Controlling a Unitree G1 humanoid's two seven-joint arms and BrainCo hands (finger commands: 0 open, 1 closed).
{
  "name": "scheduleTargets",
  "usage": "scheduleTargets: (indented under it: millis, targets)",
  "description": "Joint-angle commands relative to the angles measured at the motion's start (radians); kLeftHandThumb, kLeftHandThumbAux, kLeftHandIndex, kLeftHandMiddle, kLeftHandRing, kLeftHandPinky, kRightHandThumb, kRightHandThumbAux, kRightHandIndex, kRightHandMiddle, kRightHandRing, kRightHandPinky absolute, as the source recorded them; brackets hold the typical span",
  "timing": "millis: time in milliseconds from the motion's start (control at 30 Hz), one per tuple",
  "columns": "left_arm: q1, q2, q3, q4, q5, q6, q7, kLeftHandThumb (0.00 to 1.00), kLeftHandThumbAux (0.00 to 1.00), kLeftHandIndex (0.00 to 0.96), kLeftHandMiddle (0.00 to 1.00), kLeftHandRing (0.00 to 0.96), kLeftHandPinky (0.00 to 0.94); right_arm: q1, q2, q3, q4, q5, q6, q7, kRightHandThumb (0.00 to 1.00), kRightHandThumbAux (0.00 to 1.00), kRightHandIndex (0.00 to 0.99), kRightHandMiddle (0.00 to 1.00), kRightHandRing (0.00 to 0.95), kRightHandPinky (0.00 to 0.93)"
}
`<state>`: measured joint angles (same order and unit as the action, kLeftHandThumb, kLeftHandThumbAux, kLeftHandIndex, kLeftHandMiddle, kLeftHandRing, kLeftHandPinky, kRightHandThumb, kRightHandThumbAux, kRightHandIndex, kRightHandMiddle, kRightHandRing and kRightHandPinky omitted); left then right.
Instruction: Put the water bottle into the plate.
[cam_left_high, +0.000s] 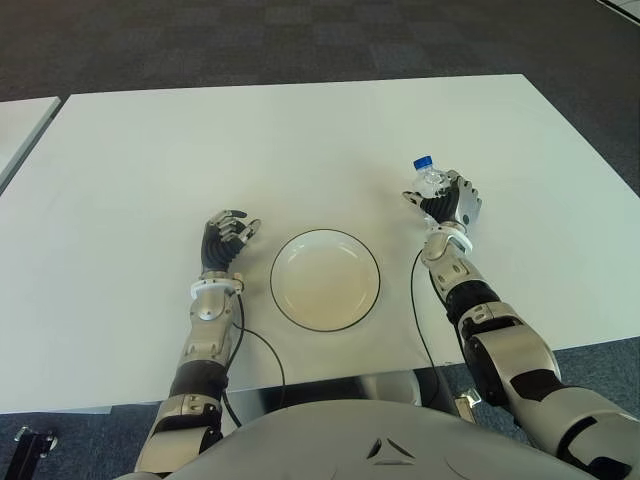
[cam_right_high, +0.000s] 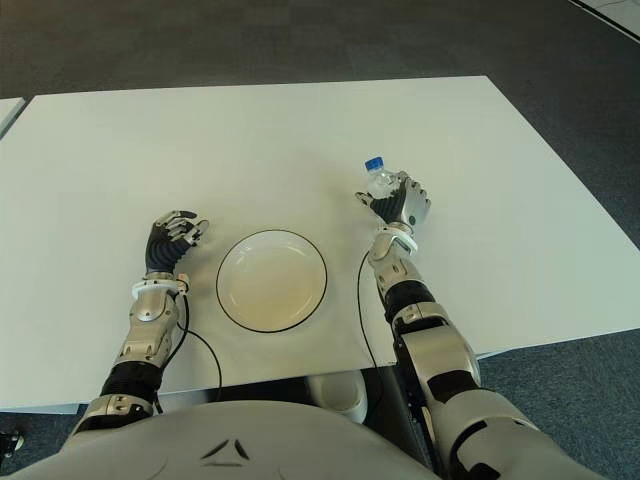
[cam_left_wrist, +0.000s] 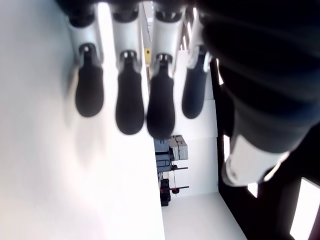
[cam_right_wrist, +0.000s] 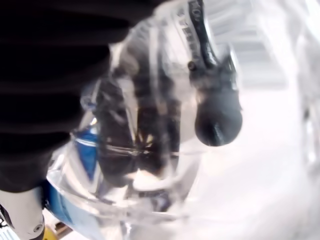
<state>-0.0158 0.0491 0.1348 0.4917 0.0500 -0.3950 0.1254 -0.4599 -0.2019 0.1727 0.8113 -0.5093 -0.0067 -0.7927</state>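
Right hand (cam_left_high: 452, 208), toward the desk's right edge: dark segmented fingers (cam_right_wrist: 217, 117) wrapped around the water bottle (cam_left_high: 430, 181). Only the bottle's blue cap and clear neck rise above the hand in the eye views; the body is hidden behind the fingers and palm, so whether its base touches the desk (cam_left_high: 300, 140) cannot be told. In the right wrist view the bottle fills the frame as clear, ribbed plastic with the blue of its cap showing, glare and distortion blurring its outline; several black fingers show, some of them through its wall, and the rest of the hand is cut off as a dark mass.

Plate (cam_left_high: 325, 280): round, shallow, glossy cream-white with a thin dark rim, lying flat near the desk's front edge, between the two hands and holding nothing. The bottle stands apart from it, on the side toward the right edge and farther from the front edge.

Left hand (cam_left_high: 226, 240): shows just beside the plate, on the side toward the desk's left edge. It grasps nothing; the fingers are loosely bent. Its wrist view shows four matte black fingertips on pale grey segments above the smooth white desk, the thumb a blurred dark bulk at close range.

Desk: flat, matte white, rectangular; its front edge is partly covered by the robot's grey torso. A thin black cable runs along each forearm. Dark carpet tiles lie beyond the far edge.
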Motion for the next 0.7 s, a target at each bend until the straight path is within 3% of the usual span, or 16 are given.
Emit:
scheduleTargets:
  millis: [33,167,333,467,700]
  targets:
    - [0.013,0.002,-0.009,0.009,0.006,0.022,0.002,0.705,0.718,0.434,0.649,0.643,0.629,0.11,0.034,0.015,-0.361,-0.026,0.048,0.051,0.713,0.715,0.441,0.822,0.84,0.859]
    - [0.011,0.003,-0.007,0.012,0.004,0.023,0.001,0.705,0.718,0.434,0.649,0.643,0.629,0.165,0.049,0.027,-0.527,-0.037,0.048,0.092,0.711,0.717,0.441,0.839,0.854,0.867]
    - [0.01,0.001,-0.007,0.013,0.003,0.022,0.003,0.705,0.718,0.434,0.643,0.637,0.618,0.187,0.047,0.032,-0.59,-0.045,0.005,0.113,0.71,0.719,0.44,0.875,0.882,0.892]
    - [0.012,-0.002,-0.007,0.007,0.005,0.027,0.007,0.705,0.718,0.434,0.642,0.636,0.622,0.195,-0.012,0.063,-0.578,-0.031,-0.163,0.17,0.711,0.718,0.44,0.903,0.902,0.904]
    - [0.009,-0.005,-0.004,0.011,0.009,0.029,0.023,0.706,0.718,0.434,0.637,0.626,0.61,0.192,-0.057,0.108,-0.535,-0.03,-0.432,0.222,0.712,0.717,0.44,0.912,0.905,0.891]
